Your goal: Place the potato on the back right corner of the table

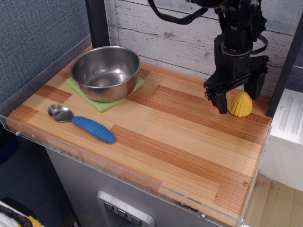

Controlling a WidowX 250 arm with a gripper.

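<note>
The potato [240, 104], a small yellow ridged dome, stands upright on the wooden table [180, 137] near its back right corner. My black gripper [239, 95] hangs over it with its jaws open. The left finger [221, 102] is just left of the potato and the right finger [258, 86] is behind it on the right. Neither finger grips the potato, which rests on the table by itself.
A steel bowl [105, 72] sits on a green cloth [100, 103] at the back left. A blue-handled spoon [84, 123] lies near the front left edge. A white plank wall [165, 33] stands behind, and a dark post [283, 71] stands at the right.
</note>
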